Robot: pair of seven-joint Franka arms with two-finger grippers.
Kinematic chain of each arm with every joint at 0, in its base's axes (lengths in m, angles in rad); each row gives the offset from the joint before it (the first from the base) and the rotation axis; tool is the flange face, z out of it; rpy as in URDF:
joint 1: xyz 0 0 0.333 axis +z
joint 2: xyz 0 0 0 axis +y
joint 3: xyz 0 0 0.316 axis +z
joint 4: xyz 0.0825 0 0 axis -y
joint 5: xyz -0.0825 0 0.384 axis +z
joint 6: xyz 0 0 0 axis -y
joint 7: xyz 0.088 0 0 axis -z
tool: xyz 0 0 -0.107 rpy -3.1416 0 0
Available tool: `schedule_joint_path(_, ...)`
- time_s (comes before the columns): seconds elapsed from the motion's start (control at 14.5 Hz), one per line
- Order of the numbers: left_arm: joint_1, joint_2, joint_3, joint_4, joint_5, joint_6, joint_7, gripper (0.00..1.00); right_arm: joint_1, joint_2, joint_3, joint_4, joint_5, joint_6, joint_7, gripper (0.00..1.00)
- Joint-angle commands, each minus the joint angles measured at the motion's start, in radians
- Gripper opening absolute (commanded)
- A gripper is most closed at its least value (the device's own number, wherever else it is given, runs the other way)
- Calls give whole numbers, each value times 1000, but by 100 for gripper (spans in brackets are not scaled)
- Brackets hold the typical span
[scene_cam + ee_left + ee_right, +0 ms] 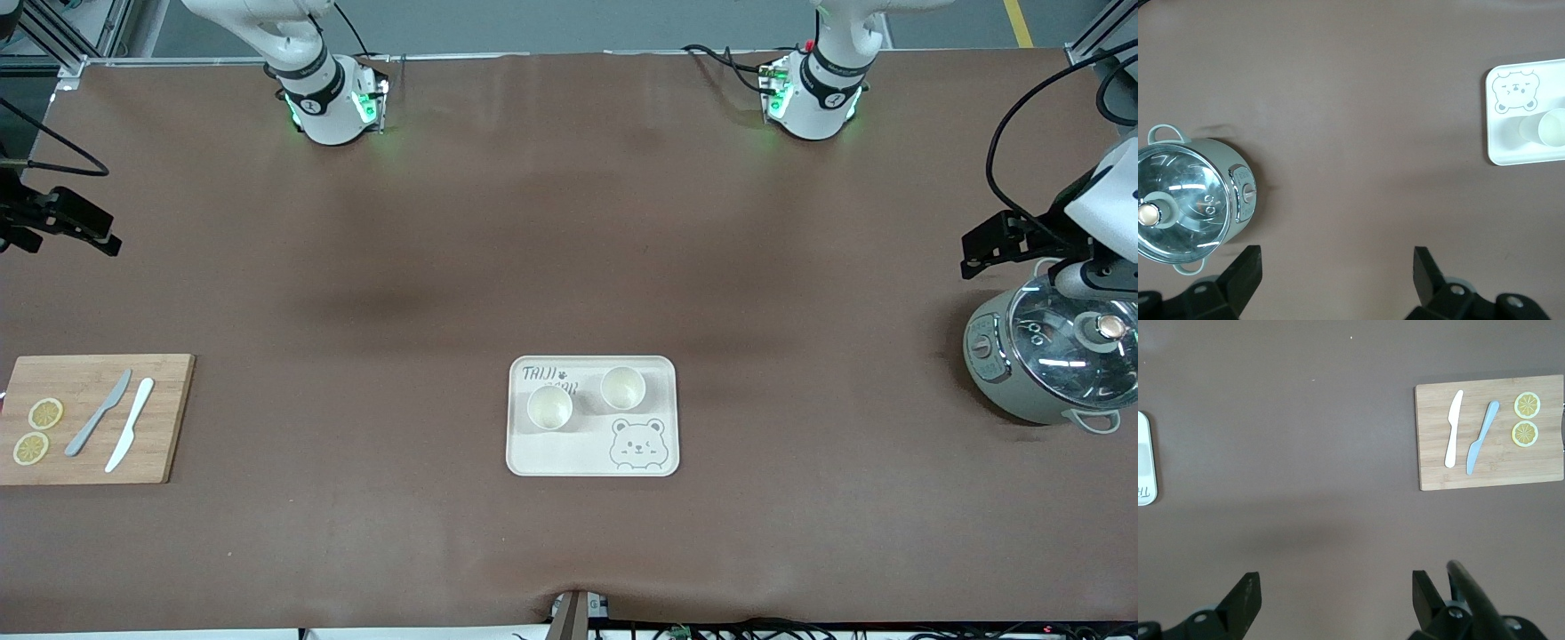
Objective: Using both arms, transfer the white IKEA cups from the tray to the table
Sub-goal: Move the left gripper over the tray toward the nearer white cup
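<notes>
Two white IKEA cups stand upright on the cream bear tray (pixel 533 458) in the middle of the table. One cup (pixel 549 407) is toward the right arm's end; the other cup (pixel 622 388) sits a little farther from the front camera. The left wrist view shows one cup (pixel 1553 128) on the tray (pixel 1511 150). My left gripper (pixel 976 253) (pixel 1337 273) hangs open and empty over the table beside the pot. My right gripper (pixel 105 240) (pixel 1337 597) is open and empty over bare table at the right arm's end, with the tray's edge (pixel 1143 453) in its view.
A grey-green pot with a glass lid (pixel 1040 356) (pixel 1191 207) stands at the left arm's end. A wooden cutting board (pixel 164 418) (pixel 1431 470) at the right arm's end carries two knives (pixel 116 422) and two lemon slices (pixel 40 429). Brown table surface lies between them and the tray.
</notes>
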Motion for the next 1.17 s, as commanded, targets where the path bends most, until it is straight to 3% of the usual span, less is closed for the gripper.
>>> schedule_joint_path(0.0,-1,-10,-4,-10,9,32,15,100,-20,15,15,35,-2,-14,6,100)
schedule_joint_path(0.21,-17,-6,-7,-10,-20,40,19,100,-20,14,15,38,-1,-11,8,100)
schedule_joint_path(0.41,-27,19,-30,-21,-124,133,-11,100,-20,15,15,38,-1,-11,8,100)
schedule_joint_path(0.76,-224,236,-36,54,-69,265,-267,100,-20,14,15,38,-1,-8,8,100)
schedule_joint_path(1.1,-307,373,-32,86,-69,419,-366,100,-22,15,15,38,-1,-8,8,100)
